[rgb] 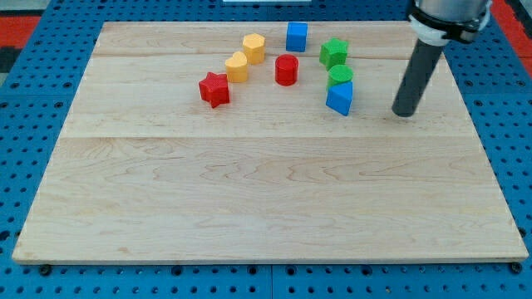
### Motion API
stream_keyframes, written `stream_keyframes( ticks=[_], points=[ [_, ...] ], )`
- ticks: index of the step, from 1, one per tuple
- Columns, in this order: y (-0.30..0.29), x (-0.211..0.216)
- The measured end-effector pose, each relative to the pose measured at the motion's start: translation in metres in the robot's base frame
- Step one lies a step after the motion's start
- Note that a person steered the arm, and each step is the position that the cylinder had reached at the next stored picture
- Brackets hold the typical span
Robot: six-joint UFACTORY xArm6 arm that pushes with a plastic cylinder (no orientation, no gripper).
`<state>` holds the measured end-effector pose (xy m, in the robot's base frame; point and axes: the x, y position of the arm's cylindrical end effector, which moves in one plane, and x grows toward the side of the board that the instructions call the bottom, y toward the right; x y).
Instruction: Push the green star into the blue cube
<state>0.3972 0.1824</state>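
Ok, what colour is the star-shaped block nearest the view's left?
Red: the red star, clearest in the camera view, the other star being green.

You have a single view, set above the near edge of the wooden board and tilted down across it. It stands far enough back that all four board edges fit in frame, the blue perforated table showing round them. No second view overlaps it.
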Motion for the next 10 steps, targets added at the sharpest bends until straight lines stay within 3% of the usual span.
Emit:
stream_keyframes(
  ticks=[3, 6, 8, 10],
  points=[
    [-0.011, -0.043],
    [-0.086, -0.109],
    [-0.107, -0.117],
    [-0.09, -0.114]
  ],
)
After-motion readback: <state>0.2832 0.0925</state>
